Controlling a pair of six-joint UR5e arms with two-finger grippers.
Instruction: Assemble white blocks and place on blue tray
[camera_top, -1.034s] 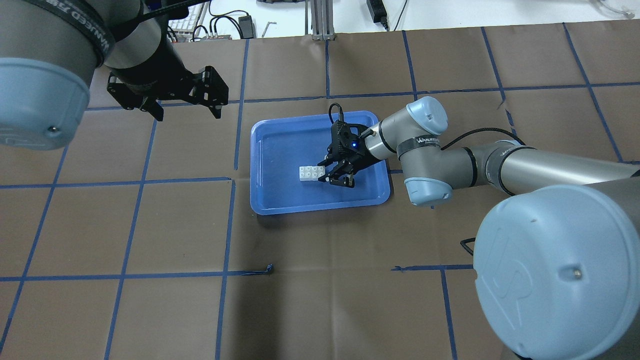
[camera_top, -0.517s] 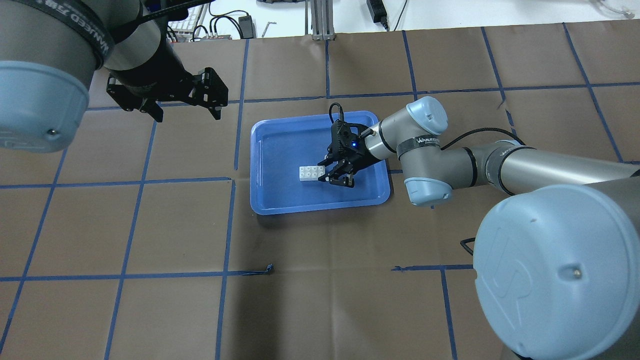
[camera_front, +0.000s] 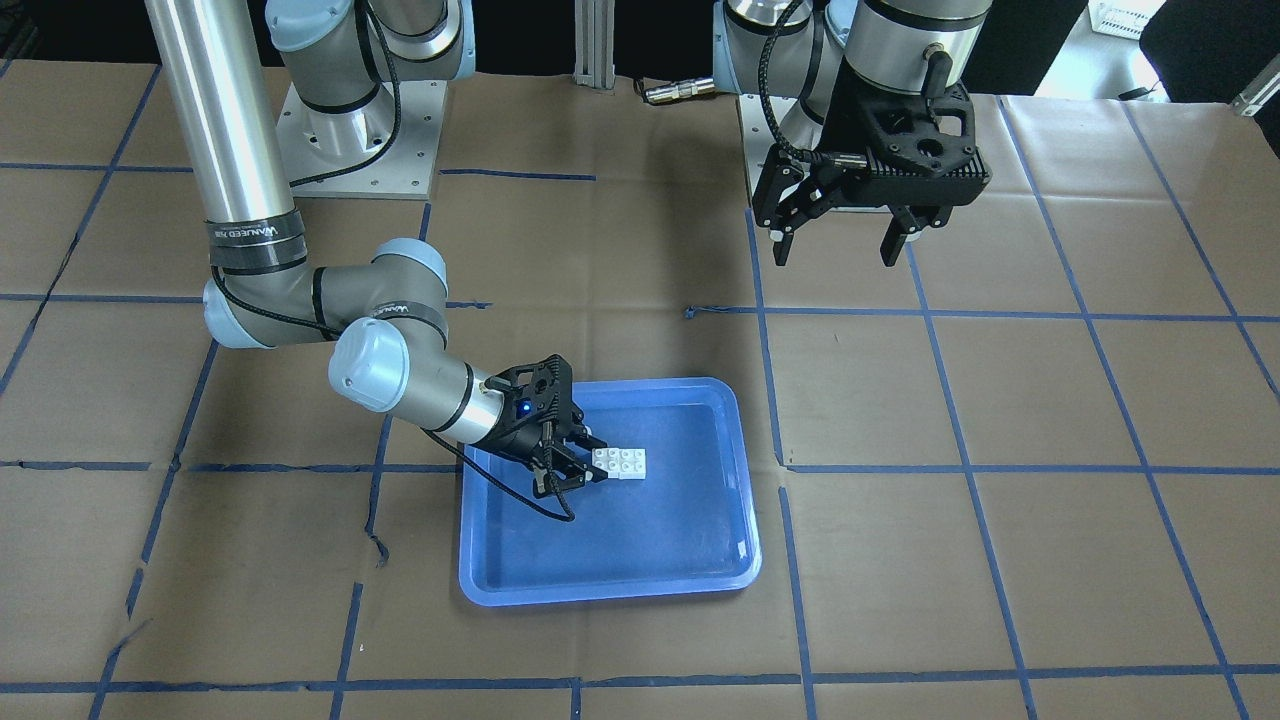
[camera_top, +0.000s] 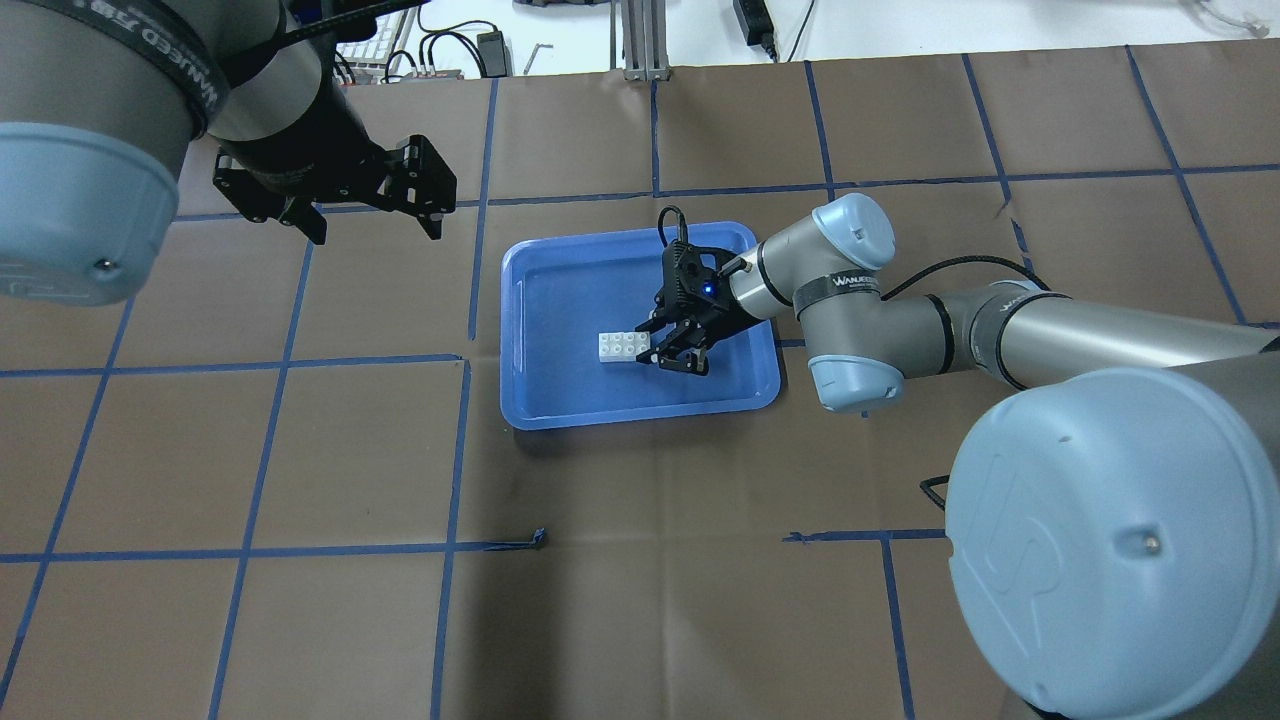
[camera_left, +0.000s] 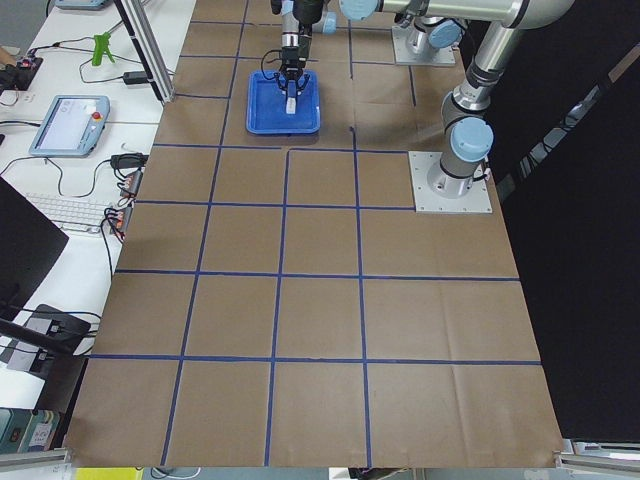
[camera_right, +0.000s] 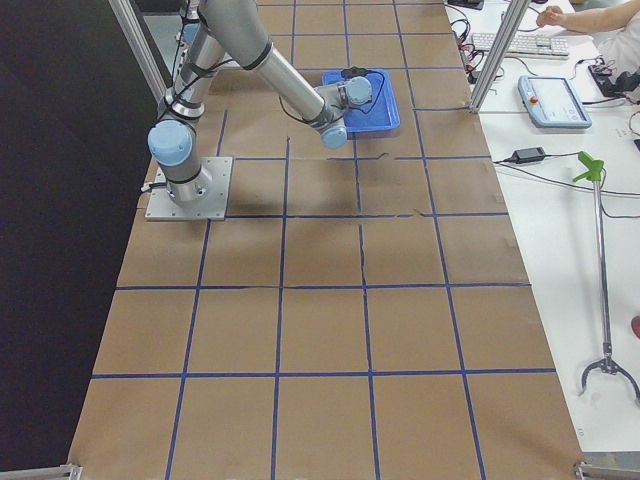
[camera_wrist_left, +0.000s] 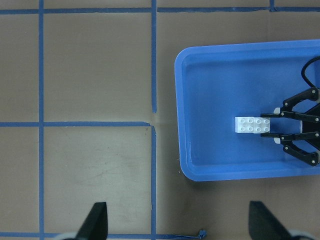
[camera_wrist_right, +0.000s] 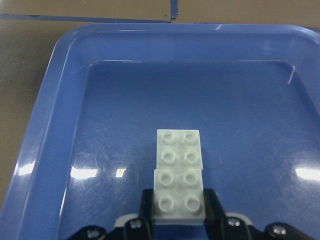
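Note:
The two white blocks sit joined in a row on the floor of the blue tray. My right gripper reaches in from the tray's right side, shut on the nearer block. In the right wrist view the fingers press both sides of that block. My left gripper is open and empty, high above the table to the left of the tray. The left wrist view shows the blocks, the tray and the right gripper from above.
Brown paper with a blue tape grid covers the table. The arms' base plates stand at the robot's side. Cables and a keyboard lie on the bench past the table's far edge.

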